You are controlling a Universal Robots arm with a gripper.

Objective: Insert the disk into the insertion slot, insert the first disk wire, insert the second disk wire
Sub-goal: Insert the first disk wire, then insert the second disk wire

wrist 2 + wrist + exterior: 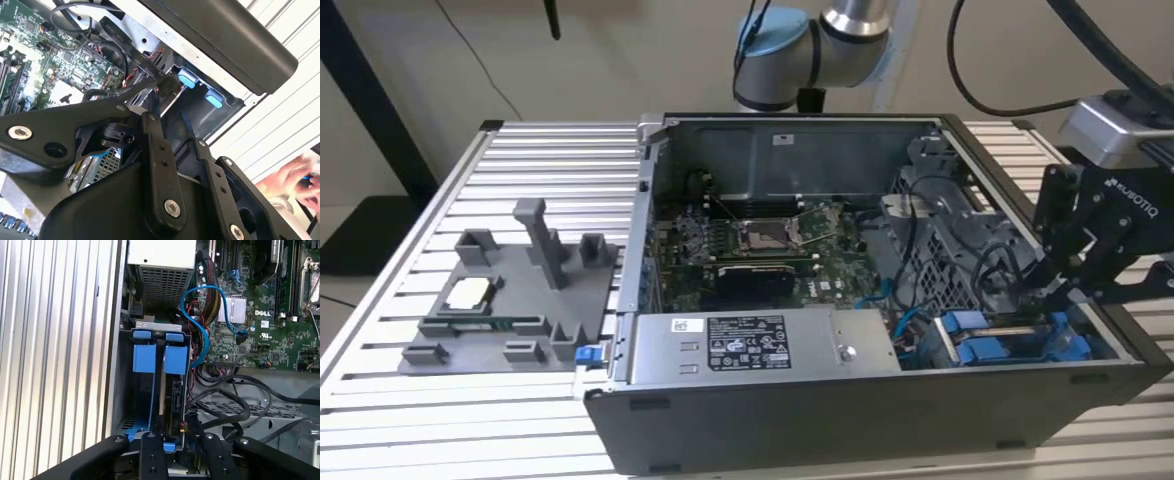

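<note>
The disk [173,399] stands edge-on in its bright blue carrier [149,359], set down inside the insertion slot [1014,345] at the near corner of the open computer case on the exterior view's right. My gripper [1047,295] reaches down into that corner, directly over the disk. In the second wrist view its fingers [152,131] stand apart, and my gripper [169,107] looks open near the black connector of a disk wire [167,84], just short of the slot's blue rails [186,79]. In the first wrist view my gripper [179,442] straddles the disk's end.
A grey power-supply box [761,345] fills the case front, with the motherboard [761,240] behind it and a perforated cage [947,265] with black cables beside the slot. A blue cable [205,325] loops nearby. A grey fixture [520,300] lies on the slatted table [520,170]. A person's hand [295,180] shows outside the case.
</note>
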